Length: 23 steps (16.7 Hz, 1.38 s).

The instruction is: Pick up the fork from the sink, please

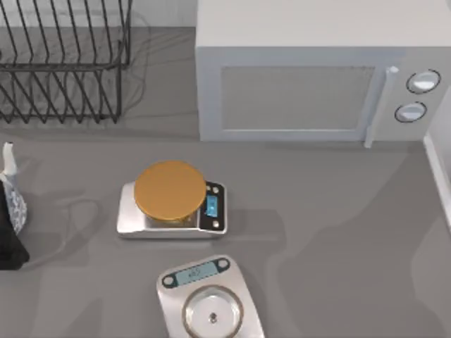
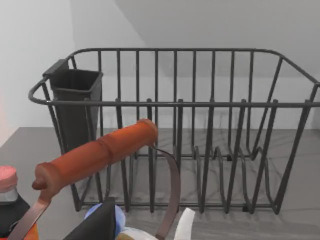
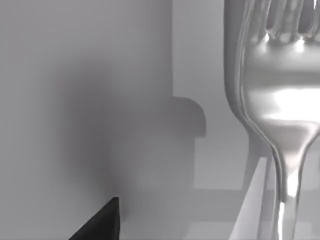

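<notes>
**Silver fork close before the right wrist, grip unconfirmed**

Silver and slim, the shiny metal fork (image 3: 280,100) is the nearest thing in the right wrist view. It stands close in front of the camera with the broad face of its head turned towards the lens. Its long axis runs upright in the view. The thin handle leads back towards the tool and the tines point away from it. A dark wedge of the tool sits beside the handle, but I cannot tell whether the tool has closed on the fork.

Behind the fork are pale grey walls and a step, which I take for the inside of the sink. That would put the fork off the right edge of the table, beyond the white rim (image 1: 438,176) in the top view.

The main risk, as I judge it, is slippage. A polished, narrow handle gives little to bite on, and the heavier head could swing or slide out on a fast lift. The tines could also catch the wall behind if the tool tilts or pushes forward.

Farther off, the left tool (image 1: 8,211) sits idle at the table's left edge, and I cannot tell how open it is. Beyond it, at the far left corner, stands the black wire dish rack (image 2: 200,125).
</notes>
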Tool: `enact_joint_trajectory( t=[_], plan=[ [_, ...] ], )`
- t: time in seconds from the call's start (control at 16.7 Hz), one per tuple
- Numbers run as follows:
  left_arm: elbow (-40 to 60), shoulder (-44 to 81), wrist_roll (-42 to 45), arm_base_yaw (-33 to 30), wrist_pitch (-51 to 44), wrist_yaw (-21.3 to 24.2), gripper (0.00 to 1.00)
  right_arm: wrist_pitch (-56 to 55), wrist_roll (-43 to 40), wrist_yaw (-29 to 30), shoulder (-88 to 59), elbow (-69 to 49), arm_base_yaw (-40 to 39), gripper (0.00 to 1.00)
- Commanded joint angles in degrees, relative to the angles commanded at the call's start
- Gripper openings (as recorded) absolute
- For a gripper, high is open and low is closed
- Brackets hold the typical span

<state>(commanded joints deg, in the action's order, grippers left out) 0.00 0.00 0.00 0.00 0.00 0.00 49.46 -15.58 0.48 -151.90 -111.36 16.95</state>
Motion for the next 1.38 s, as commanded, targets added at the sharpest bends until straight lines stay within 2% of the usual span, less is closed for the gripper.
enact_joint_trajectory(
  t=[0.78, 1.38],
  plan=[
    [0.0, 0.0, 0.0, 0.0, 0.0, 0.0, 1.0, 0.0, 0.0, 0.0, 0.0, 0.0, 0.0, 0.02],
    [0.0, 0.0, 0.0, 0.0, 0.0, 0.0, 1.0, 0.87, 0.62, -0.7, 2.61, -0.76, -0.18, 0.0]
  ],
)
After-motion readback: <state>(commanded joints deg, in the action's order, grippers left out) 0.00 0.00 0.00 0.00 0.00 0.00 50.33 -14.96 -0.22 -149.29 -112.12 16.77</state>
